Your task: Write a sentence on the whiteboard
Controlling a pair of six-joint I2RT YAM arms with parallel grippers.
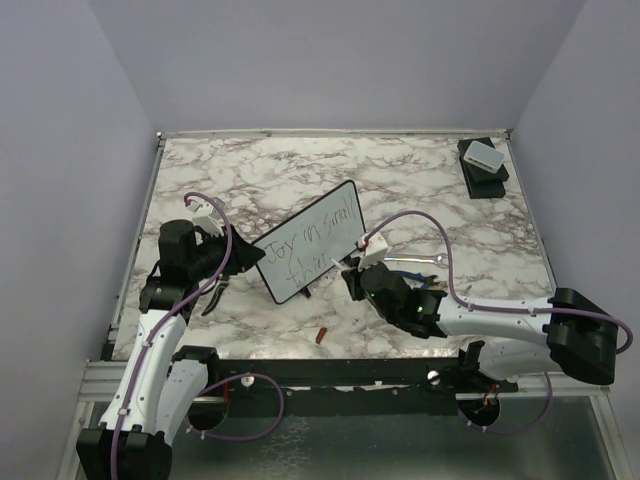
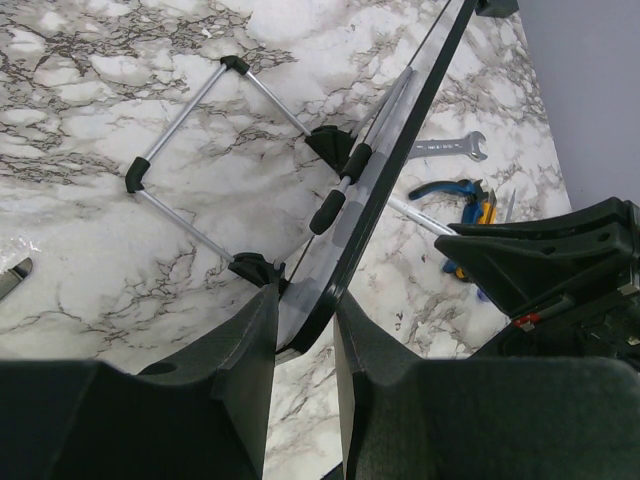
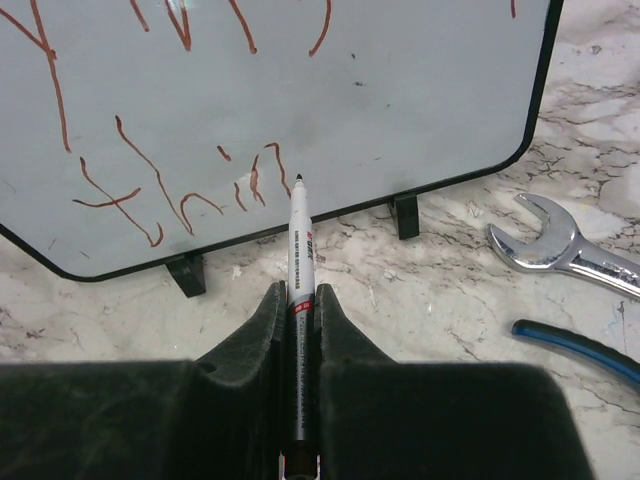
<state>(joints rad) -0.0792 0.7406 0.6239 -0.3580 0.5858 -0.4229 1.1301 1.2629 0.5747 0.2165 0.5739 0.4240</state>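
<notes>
The whiteboard (image 1: 310,240) stands tilted on its two black feet mid-table. The sentence (image 1: 308,235) reads "Joy in small" with a part-line "thin" under it; in the right wrist view its strokes (image 3: 180,205) look reddish. My left gripper (image 1: 245,268) is part open at the board's upper left corner; in the left wrist view the fingers (image 2: 305,312) straddle the black-framed edge (image 2: 380,170). My right gripper (image 1: 352,268) is shut on a white marker (image 3: 302,250), gripped between the jaws (image 3: 298,295). Its tip touches the board (image 3: 350,80) at the end of the lower line.
A silver wrench (image 1: 415,262) and blue-handled pliers (image 3: 575,345) lie right of the board. The board's wire stand (image 2: 190,150) spreads behind it. A small red piece (image 1: 321,335) lies near the front edge. A black box with a white block (image 1: 482,165) sits back right.
</notes>
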